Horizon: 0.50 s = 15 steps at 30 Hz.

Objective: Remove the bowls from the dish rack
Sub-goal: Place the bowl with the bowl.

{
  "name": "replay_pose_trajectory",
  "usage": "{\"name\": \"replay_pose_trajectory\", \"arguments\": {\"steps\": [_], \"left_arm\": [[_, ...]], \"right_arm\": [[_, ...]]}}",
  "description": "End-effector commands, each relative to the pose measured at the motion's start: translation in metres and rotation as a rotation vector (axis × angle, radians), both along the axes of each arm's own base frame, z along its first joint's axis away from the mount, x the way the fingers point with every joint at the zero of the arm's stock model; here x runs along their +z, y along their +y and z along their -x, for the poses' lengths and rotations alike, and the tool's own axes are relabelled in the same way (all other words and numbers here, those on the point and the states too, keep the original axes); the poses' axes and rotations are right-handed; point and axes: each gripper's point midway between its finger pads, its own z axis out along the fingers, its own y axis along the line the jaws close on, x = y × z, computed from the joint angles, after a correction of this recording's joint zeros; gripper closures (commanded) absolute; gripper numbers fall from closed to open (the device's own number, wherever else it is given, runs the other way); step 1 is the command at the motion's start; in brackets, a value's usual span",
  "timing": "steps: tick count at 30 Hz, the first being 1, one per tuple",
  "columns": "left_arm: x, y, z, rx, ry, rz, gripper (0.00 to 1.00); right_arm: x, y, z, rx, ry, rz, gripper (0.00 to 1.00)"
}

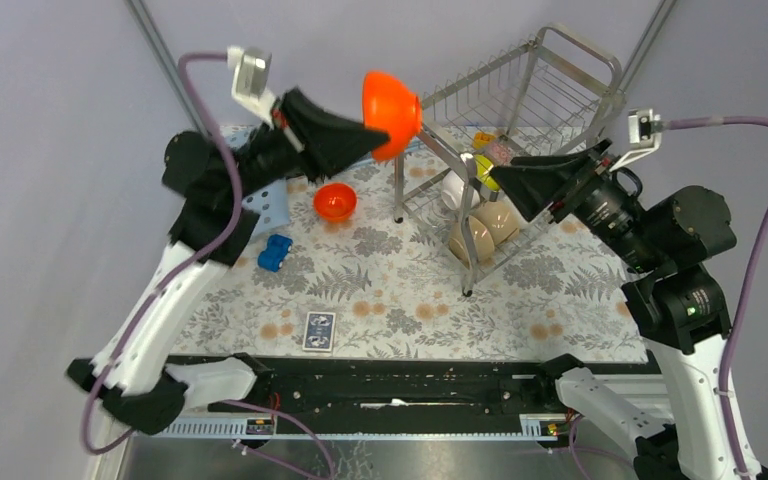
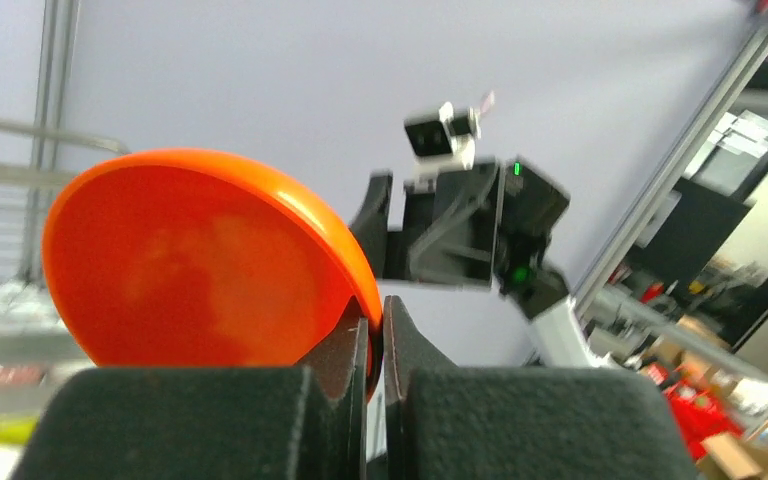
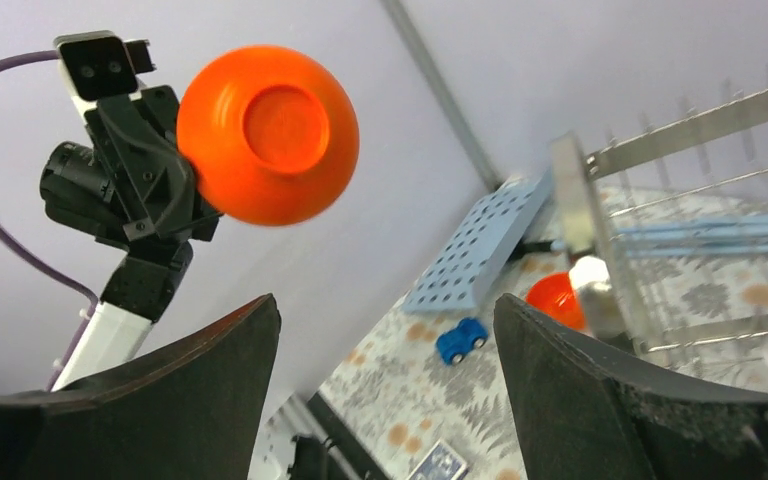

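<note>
Blue toy car [image 1: 274, 252] sits left on the floral cloth [image 1: 410, 295], with the resting orange bowl [image 1: 335, 201] just right of it. Above those, your left gripper [image 1: 380, 137] is clamped on the rim of the raised orange bowl [image 1: 392, 105], in the air beside the dish rack [image 1: 520, 90]. Beige bowls [image 1: 485, 232] lie in the rack's lower tier. Your right gripper [image 1: 493, 176] is spread wide at the rack, holding nothing.
</note>
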Motion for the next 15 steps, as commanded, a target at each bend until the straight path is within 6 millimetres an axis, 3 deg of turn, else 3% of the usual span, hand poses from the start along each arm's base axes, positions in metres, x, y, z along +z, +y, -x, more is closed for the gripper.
{"name": "replay_pose_trajectory", "arguments": {"steps": [1,8,12,15], "left_arm": [[-0.098,0.002,-0.013,0.284,-0.002,-0.332,1.00],[-0.196,0.022,0.006,0.390,0.091,-0.592,1.00],[-0.236,0.024,0.027,0.389,0.080,-0.710,1.00],[-0.256,0.025,0.040,0.394,0.069,-0.770,1.00]], "right_arm": [[-0.008,0.017,0.031,0.174,0.023,0.024,0.16],[-0.045,0.028,0.023,0.224,0.133,0.126,0.19],[-0.053,0.032,0.021,0.229,0.146,0.192,0.20],[-0.061,0.046,0.017,0.236,0.165,0.258,0.20]]}}
